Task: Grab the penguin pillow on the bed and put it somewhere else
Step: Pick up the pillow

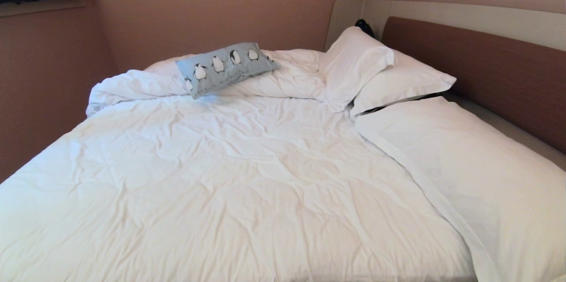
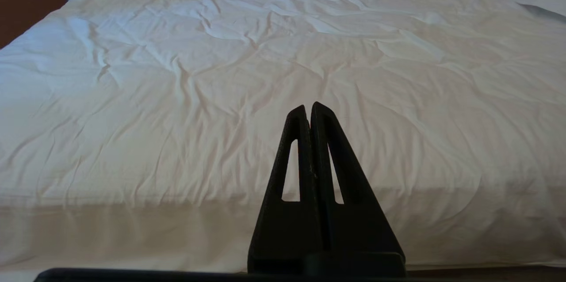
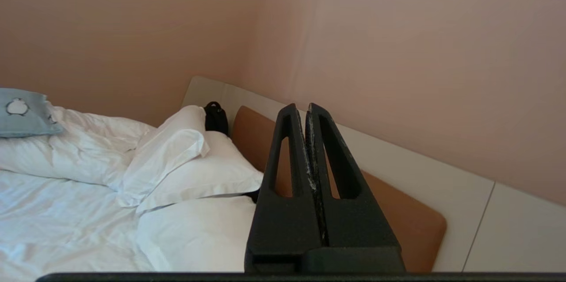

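The penguin pillow (image 1: 226, 67), light grey-blue with a row of black-and-white penguins, lies on the bunched duvet at the far side of the bed (image 1: 230, 176). Its end also shows in the right wrist view as the penguin pillow (image 3: 22, 114), far from my right gripper (image 3: 305, 107), which is shut and empty and points toward the headboard. My left gripper (image 2: 308, 107) is shut with nothing in it, held low at the near edge of the bed (image 2: 221, 96). Neither arm appears in the head view.
Three large white pillows (image 1: 389, 78) lie along the brown headboard (image 1: 486, 65) on the right. A small black object (image 1: 365, 25) sits behind the far pillow. Pink walls (image 1: 212, 3) close the far side and left of the bed.
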You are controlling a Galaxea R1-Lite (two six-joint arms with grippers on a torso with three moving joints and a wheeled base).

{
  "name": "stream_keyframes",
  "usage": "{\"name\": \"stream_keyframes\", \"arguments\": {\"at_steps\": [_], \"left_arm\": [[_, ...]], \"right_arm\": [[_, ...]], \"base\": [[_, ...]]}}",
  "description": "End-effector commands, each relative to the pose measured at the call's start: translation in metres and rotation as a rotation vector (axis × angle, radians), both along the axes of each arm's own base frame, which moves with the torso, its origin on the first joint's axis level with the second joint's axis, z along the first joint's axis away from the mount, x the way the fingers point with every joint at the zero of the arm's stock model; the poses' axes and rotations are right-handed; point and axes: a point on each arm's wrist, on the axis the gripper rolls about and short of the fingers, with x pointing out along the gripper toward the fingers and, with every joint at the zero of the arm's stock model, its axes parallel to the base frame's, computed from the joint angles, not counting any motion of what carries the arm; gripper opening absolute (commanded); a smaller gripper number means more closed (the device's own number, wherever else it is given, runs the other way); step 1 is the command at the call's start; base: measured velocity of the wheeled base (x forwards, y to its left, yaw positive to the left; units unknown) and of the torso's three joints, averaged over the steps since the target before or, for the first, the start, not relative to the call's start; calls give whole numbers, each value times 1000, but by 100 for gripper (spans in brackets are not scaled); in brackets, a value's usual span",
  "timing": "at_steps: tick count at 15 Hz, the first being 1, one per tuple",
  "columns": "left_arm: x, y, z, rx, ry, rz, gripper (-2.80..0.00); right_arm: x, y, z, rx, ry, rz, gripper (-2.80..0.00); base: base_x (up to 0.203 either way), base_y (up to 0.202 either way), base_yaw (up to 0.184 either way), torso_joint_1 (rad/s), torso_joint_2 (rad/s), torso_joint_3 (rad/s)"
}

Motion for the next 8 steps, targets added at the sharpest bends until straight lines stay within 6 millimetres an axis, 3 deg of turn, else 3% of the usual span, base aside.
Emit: {"name": "stream_keyframes", "arguments": {"at_steps": [1, 5, 8], "left_arm": [[0, 0, 0, 0, 1, 1, -280], [0, 0, 0, 0, 0, 1, -280], [0, 0, 0, 0, 0, 1, -280]], "right_arm": [[-16, 0, -30, 80, 100, 55, -280], [-28, 0, -66, 105, 159, 70, -280], [-25, 0, -96, 107, 195, 67, -280]], "base": [[0, 0, 0, 0, 0, 0], [0, 0, 0, 0, 0, 0], [0, 0, 0, 0, 0, 0]]}}
